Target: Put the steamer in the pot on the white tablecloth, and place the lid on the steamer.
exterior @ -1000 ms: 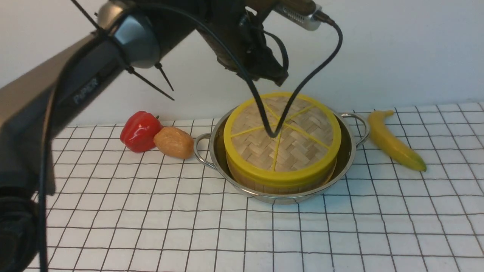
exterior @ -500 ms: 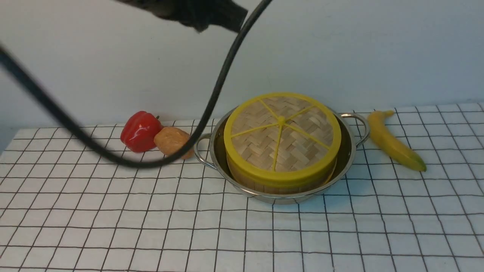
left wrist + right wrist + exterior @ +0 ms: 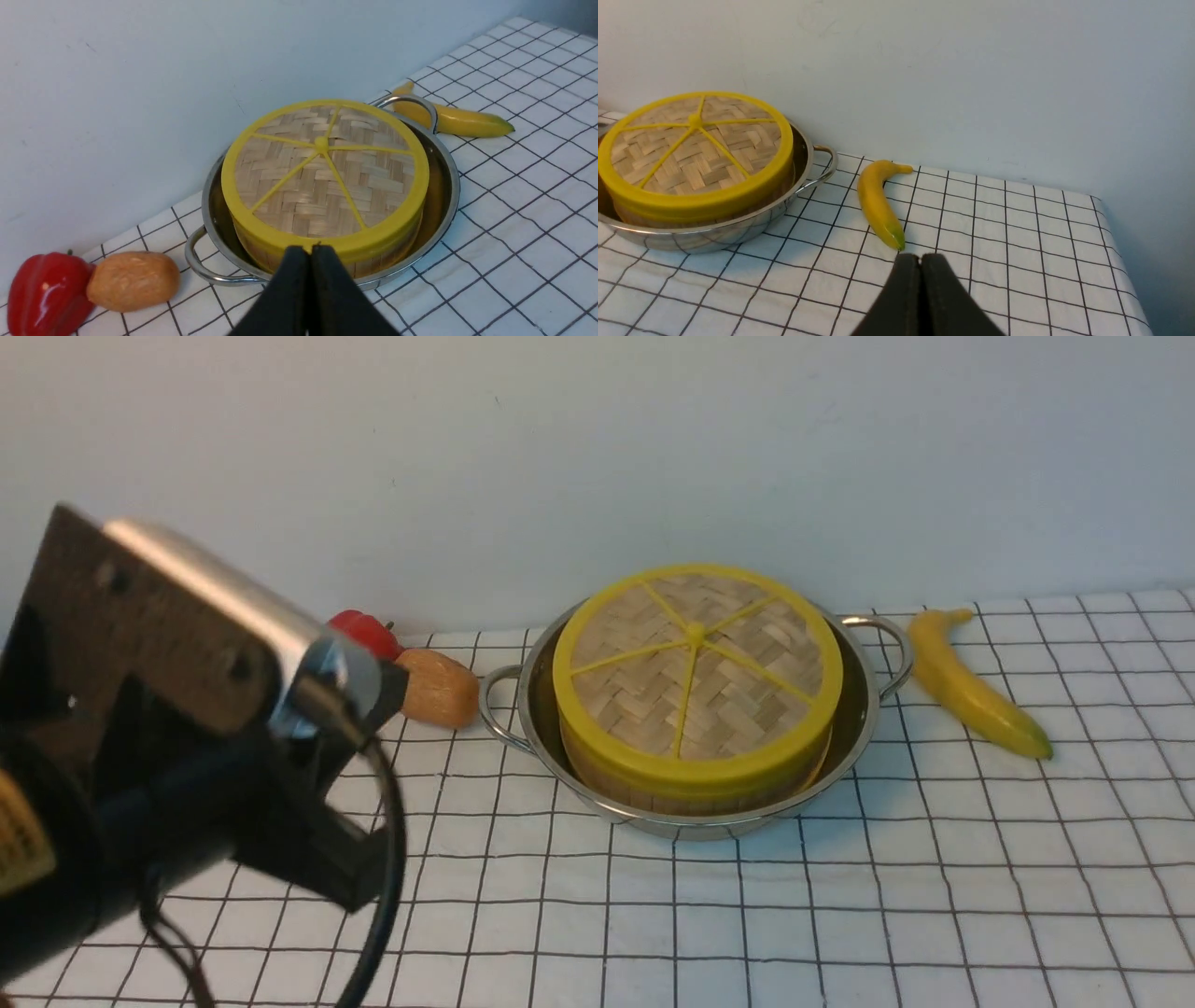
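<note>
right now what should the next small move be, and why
Probably just ease the left arm back, pincer shut: the lid already covers the steamer, which sits inside the pot, and that arm hides part of the red pepper.

The steamer [image 3: 369, 265], a round bamboo basket with its wall partly showing, sits inside the pot [image 3: 451, 200], ahead of the left gripper [image 3: 315, 254] and clear of its tips. The lid [image 3: 289, 186], a woven disc with a thick yellow rim and five yellow spokes, covers the steamer. The pot, shiny steel with two loop handles, stands upright beyond the left gripper on the white tablecloth [image 3: 537, 224]. That cloth, gridded in thin black lines, spreads out before the right gripper [image 3: 920, 261] too.
</note>
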`<act>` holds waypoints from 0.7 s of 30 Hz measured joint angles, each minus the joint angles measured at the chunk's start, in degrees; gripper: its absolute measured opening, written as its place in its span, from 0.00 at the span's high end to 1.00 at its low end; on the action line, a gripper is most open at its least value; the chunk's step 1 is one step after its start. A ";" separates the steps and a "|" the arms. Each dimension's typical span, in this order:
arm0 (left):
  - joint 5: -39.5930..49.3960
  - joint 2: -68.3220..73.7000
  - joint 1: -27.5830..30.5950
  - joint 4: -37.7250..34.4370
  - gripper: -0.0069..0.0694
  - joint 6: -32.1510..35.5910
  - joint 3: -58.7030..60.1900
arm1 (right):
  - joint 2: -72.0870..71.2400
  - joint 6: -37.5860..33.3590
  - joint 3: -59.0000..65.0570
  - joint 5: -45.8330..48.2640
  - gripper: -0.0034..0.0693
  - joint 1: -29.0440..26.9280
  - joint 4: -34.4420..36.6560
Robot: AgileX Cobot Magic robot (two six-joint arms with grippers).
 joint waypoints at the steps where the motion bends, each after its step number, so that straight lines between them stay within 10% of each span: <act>1: -1.31 -2.48 0.00 -0.39 0.93 -0.25 2.73 | 0.00 0.19 0.32 -0.85 0.97 0.00 0.00; 21: -2.43 -10.50 0.05 -0.73 0.91 -0.29 6.57 | -0.10 3.48 0.43 -1.66 0.94 0.00 7.62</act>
